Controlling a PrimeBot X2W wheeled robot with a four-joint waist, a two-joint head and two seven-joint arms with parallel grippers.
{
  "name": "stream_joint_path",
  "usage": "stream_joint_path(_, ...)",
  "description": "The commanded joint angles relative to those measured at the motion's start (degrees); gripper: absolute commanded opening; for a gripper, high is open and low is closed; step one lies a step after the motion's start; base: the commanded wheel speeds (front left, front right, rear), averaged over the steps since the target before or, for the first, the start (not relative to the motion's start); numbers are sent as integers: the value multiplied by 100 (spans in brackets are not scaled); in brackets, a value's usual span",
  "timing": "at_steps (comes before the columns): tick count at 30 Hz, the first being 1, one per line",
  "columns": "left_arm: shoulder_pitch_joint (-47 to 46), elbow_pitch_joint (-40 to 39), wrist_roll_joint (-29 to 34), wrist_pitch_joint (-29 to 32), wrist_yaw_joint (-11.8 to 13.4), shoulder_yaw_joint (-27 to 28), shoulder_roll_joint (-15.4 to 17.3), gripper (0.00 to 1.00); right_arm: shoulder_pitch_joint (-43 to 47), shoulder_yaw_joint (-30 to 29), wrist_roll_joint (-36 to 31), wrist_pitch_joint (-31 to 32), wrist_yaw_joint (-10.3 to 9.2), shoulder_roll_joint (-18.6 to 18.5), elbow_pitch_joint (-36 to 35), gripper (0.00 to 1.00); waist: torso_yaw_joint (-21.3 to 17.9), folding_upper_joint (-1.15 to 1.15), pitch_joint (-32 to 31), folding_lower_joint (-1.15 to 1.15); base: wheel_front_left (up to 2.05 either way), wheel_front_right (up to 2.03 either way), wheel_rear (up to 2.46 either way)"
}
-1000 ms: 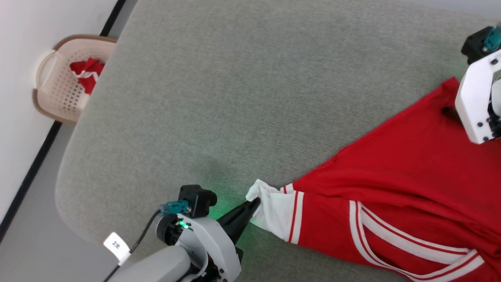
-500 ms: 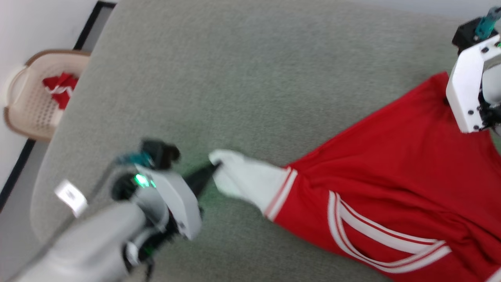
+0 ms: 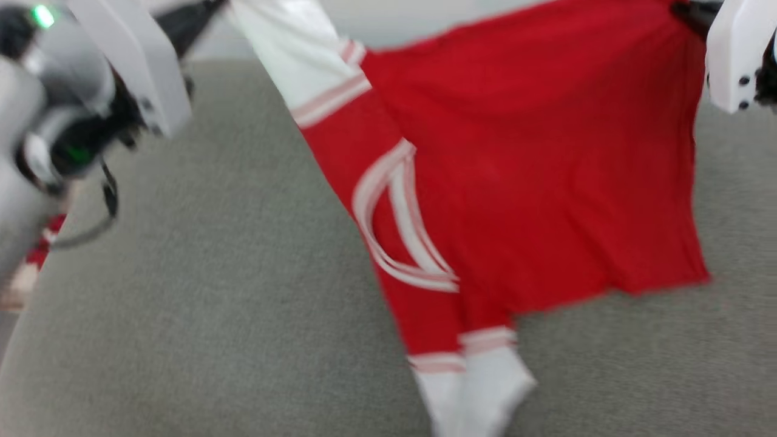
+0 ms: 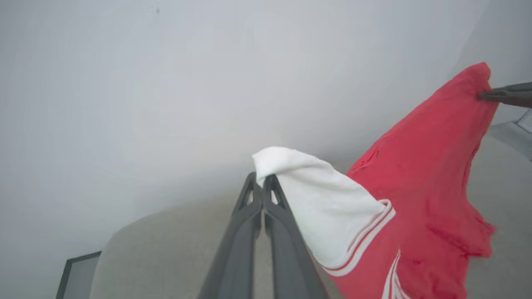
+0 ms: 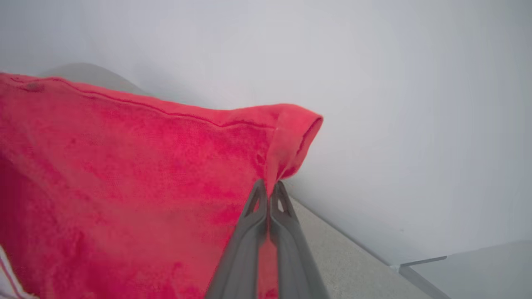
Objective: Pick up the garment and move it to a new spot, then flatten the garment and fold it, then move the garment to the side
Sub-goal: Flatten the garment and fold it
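Red and white cloth hangs in the air as the garment (image 3: 534, 182) is held stretched between two arms above a grey-covered counter (image 3: 212, 315). The left pincer (image 4: 261, 179) has its two dark fingers pressed together on the folded edge of a white sleeve (image 4: 324, 207). The right pincer (image 5: 269, 186) is clamped on a rolled red edge of the shirt, with cloth caught between its tips.

In the head view the shirt's top edge runs from upper left to upper right. The red body drapes down from it in soft folds, and white-and-red stripe trim curves across the middle. Another white sleeve end (image 3: 485, 388) dangles lowest, at the bottom edge of that view; the blur hides whether it touches the counter. The hanging cloth screens much of the counter's middle and far side from the head camera.

The left arm's pale housing (image 3: 133, 67), with a green light (image 3: 42, 15) and a loop of dark cable (image 3: 103, 212), takes up the upper left corner and hides the counter edge there. At the left margin below it sits a red-and-pale patch (image 3: 36, 255), too blurred to name. A plain pale wall (image 4: 166, 83) stands behind the counter in both wrist views. A grey strip of floor (image 5: 478, 265) shows past the counter's edge in the right wrist view.
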Motion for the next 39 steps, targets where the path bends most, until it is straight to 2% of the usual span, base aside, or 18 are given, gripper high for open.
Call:
stream_joint_path(1,-284,282,-5,-39,-110,119,-30,0,-118,-26,45,-218,-8,4,-42,0,-498,0,-577,0,0,0,0)
stream_joint_path(6,-971,1102,75,-38,-347,257,-263,0,-287,-66,202,-566,-8,-109,-156,0,-633,0,-822,0,0,0,0)
stream_joint_path(14,-1791,2014,234,178,-596,213,-535,0,-580,-139,430,-558,-8,-418,-452,0,-744,0,-769,0,0,0,0)
stream_joint_path(19,-2138,2289,381,255,-668,120,-599,0,-722,-309,453,-576,-8,-484,-416,0,-790,0,-443,0,0,0,0)
stream_joint_path(23,-2591,2542,584,150,-705,80,-701,0,-1037,-537,200,-697,-8,-412,-142,0,-856,0,198,0,0,0,0)
stream_joint_path(26,-2944,2855,818,-71,-675,38,-856,0,-1353,-752,-140,-881,-8,-188,298,0,-904,0,825,0,0,0,0)
stream_joint_path(29,-3355,3184,1127,-445,-571,-7,-1020,0,-1756,-993,-599,-1281,-8,234,942,0,-992,0,1441,0,0,0,0)
stream_joint_path(31,-3760,3422,1312,-879,-465,65,-1175,0,-2107,-1188,-1011,-1774,-8,521,1428,0,-1011,0,1781,0,0,0,0)
stream_joint_path(35,-4548,3681,1594,-2169,-277,322,-1420,0,-2844,-1626,-2094,-3276,-8,888,2306,0,-924,0,2315,0,0,0,0)
stream_joint_path(37,-4827,3773,1648,-2750,-322,454,-1552,0,-3057,-1768,-2574,-3817,-8,1069,2667,0,-836,0,2503,0,0,0,0)
stream_joint_path(39,-5097,3759,1642,-3021,-464,603,-1622,0,-3340,-1925,-3014,-4069,-8,1166,2864,0,-766,0,2706,0,0,0,0)
